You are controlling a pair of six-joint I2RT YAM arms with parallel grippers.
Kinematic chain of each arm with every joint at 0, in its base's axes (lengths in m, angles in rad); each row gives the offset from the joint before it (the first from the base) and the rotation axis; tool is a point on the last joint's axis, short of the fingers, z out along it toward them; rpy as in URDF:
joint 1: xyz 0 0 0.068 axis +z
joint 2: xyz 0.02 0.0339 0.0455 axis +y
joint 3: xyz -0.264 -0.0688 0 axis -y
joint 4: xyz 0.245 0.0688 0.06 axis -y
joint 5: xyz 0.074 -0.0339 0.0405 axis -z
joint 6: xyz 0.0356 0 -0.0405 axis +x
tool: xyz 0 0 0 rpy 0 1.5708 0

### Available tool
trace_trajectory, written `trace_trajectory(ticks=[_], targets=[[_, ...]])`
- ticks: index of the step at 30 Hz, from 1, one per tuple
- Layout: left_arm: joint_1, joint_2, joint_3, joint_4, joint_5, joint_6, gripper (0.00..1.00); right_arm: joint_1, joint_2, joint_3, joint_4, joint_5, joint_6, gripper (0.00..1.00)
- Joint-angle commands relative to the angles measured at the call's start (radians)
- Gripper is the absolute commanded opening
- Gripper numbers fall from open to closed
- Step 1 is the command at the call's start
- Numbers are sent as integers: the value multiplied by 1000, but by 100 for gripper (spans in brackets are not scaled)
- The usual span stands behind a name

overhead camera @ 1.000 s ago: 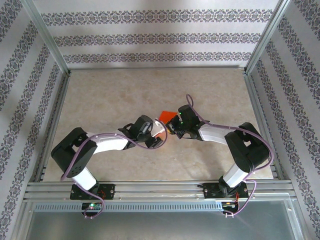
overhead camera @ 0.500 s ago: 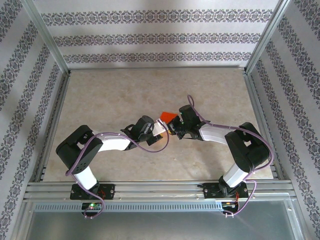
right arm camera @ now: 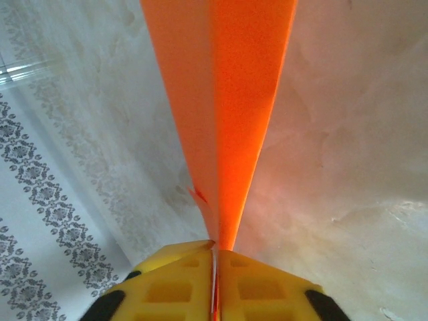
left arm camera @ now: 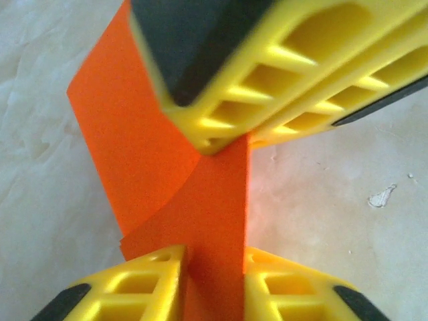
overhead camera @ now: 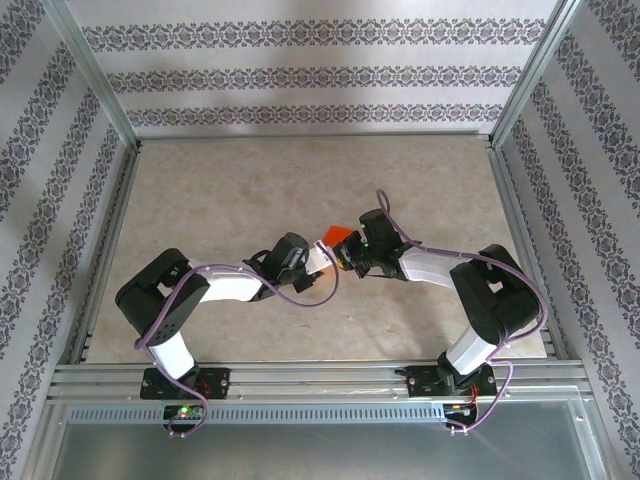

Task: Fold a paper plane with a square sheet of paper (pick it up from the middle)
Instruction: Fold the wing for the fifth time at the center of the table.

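The paper plane [overhead camera: 336, 234] is bright orange-red paper folded into a narrow, creased, pointed shape, held up above the middle of the table. My right gripper [overhead camera: 346, 252] is shut on its lower edge, and the paper plane [right arm camera: 227, 100] rises straight out of the right gripper [right arm camera: 215, 246]. My left gripper [overhead camera: 322, 256] meets it from the left. In the left wrist view the paper plane [left arm camera: 154, 154] fills the narrow gap of the left gripper [left arm camera: 215, 251] and touches both yellow fingers. The right gripper's fingers [left arm camera: 267, 87] grip it just beyond.
The beige marbled tabletop [overhead camera: 220, 190] lies open all round the two grippers. Metal frame rails [overhead camera: 110, 230] run along both sides and the front edge, with patterned walls [overhead camera: 300, 70] behind. The purple cables [overhead camera: 300, 292] loop beside both arms.
The left arm has shifted a little to the right and its jaws have narrowed round the paper. The right gripper and the paper have stayed nearly in place.
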Motion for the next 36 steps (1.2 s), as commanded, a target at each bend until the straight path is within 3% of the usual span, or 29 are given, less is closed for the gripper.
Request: trace_trajectory(ticks=[1,8,13,20,36], targets=[[-13,24,-1,16,12,2,20,-9,-13,-7,-3,-16,1,19],[-13,33,3,4,39,-27,11,-28,-46,-10,-35,9,-36,52],[-10,38,19,-31,74,-63,6,-64,-101,-27,-61,38,-92,64],[14,55,53,-85,152,-152,0,-130,-195,-64,-115,78,-153,67],[119,86,152,-227,367,-436,0,-176,-251,-112,-135,83,-186,68]])
